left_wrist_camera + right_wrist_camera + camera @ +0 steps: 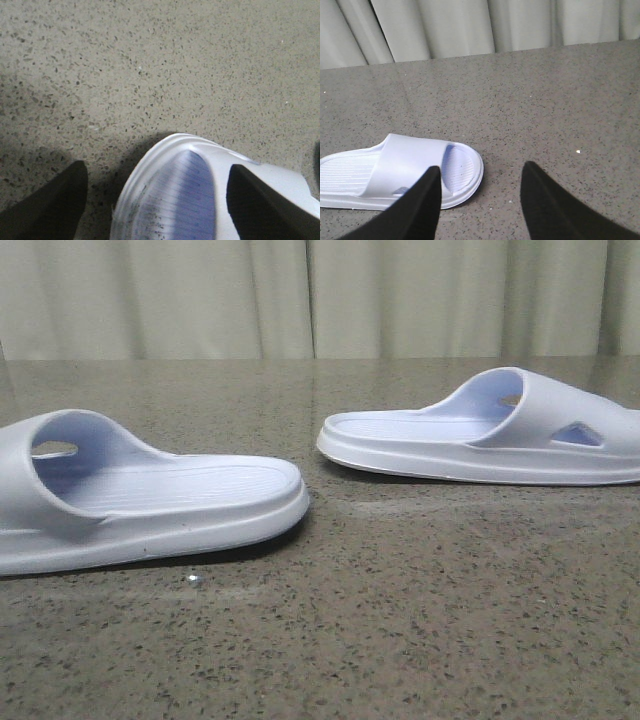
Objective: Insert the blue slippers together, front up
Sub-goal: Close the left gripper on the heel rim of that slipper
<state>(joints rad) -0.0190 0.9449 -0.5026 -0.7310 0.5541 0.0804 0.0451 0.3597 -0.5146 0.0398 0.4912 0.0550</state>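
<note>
You have two pale blue, almost white foam slippers lying sole-down on a speckled grey stone surface (400, 620). The left slipper (140, 500) sits nearer the front camera, its strap end cut off by the frame edge and its rounded end pointing toward the middle. The right slipper (490, 435) lies farther back, well apart from the first, its rounded end also pointing inward. Each has a ribbed footbed, a thick smooth sole and a wide moulded strap; the triangular side cut-out shows clearly on the right one. Pleated pale curtains (320, 295) hang behind the surface. Your left claw (155, 200) is spread wide, its dark fingers (50, 210) straddling the strap end of the left slipper without visibly touching it; how high it hangs above is hard to judge. Your right claw (480, 205) is also wide and holds nothing, with the right slipper beside one finger, partly hidden behind it.
</note>
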